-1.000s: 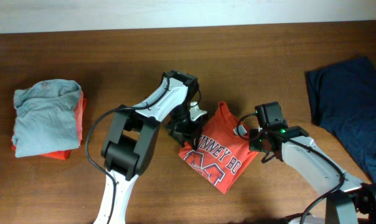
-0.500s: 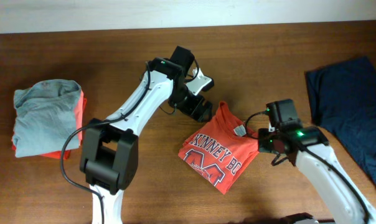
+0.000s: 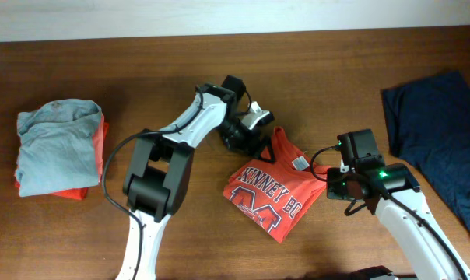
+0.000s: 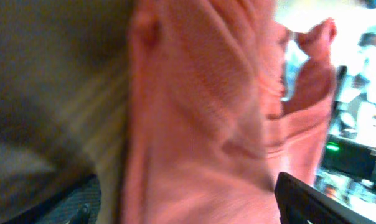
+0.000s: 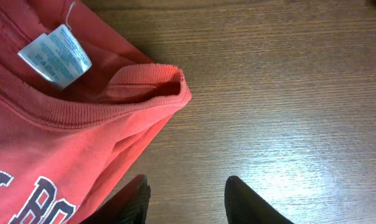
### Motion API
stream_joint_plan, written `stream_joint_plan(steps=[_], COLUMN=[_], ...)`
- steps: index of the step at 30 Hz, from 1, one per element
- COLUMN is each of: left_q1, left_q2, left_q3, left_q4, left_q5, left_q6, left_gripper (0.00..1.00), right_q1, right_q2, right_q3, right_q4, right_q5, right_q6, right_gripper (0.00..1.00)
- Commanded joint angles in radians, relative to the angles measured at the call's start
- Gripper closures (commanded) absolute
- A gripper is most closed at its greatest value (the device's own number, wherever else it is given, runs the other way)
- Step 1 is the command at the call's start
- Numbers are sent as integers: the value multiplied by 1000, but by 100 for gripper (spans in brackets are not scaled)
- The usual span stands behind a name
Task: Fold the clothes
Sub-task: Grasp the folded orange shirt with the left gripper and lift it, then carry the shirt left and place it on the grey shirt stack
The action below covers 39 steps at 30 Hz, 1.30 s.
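Observation:
The orange-red T-shirt (image 3: pixel 274 194) with white-and-navy lettering lies folded small at the table's middle. My left gripper (image 3: pixel 256 137) is at its upper left edge. In the left wrist view (image 4: pixel 191 202) its fingers are wide apart, with blurred orange-red cloth (image 4: pixel 200 124) filling the space between them. My right gripper (image 3: pixel 334 180) is open and empty just right of the shirt. In the right wrist view (image 5: pixel 185 199) its fingers hover over bare wood beside the collar (image 5: pixel 113 99) and the white label (image 5: pixel 56 51).
A light grey T-shirt (image 3: pixel 57 144) lies folded on another orange one (image 3: pixel 73 191) at the far left. A navy T-shirt (image 3: pixel 441 132) lies spread at the right edge. The table is brown wood (image 3: pixel 180 241).
My left gripper moved a short way along the shirt's upper left edge. My right gripper backed off to the right, away from the shirt.

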Motion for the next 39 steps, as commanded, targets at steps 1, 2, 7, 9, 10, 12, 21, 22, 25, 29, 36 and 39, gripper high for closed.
stream_joint_plan(steps=[1, 2, 7, 9, 10, 12, 21, 22, 25, 29, 36, 39], left_q1=[-42, -55, -79, -70, -67, -57, 47, 67, 129, 238, 388, 452], left_q2=[118, 128, 140, 140, 140, 140, 61, 40, -31, -159, -288, -320], left_q3=[-17, -17, -11, 2, 8, 23, 241, 270, 331, 354, 354, 354], left_q4=[-21, -26, -27, -19, -21, -23, -199, -216, -253, -282, -354, -363], left_q5=[123, 124, 117, 117, 117, 106, -307, -354, -471, -611, -839, -911], left_q6=[16, 16, 19, 19, 19, 19, 8, -12, -67, -98, -98, -97], left_gripper=[21, 25, 62, 100, 100, 99, 99, 99, 99, 99, 99, 99], right_q1=[-5, -5, -5, -5, -5, -5, -5, -5, -5, -5, -5, -5], right_q2=[-11, -11, -11, -11, -11, -11, -35, -39, -51, -57, -57, -57], right_q3=[13, 13, 13, 13, 13, 13, 14, 14, 14, 14, 14, 14], right_q4=[-10, -10, -15, -14, -14, -14, -14, -14, -16, -18, -18, -18], right_q5=[-3, -3, -3, -3, -3, -2, 31, 34, 35, 35, 35, 35], right_q6=[-3, -3, -3, -3, -3, -3, -3, -3, -3, -3, -3, -3], right_gripper=[56, 56, 56, 56, 56, 56, 56, 56, 56, 56, 56, 56])
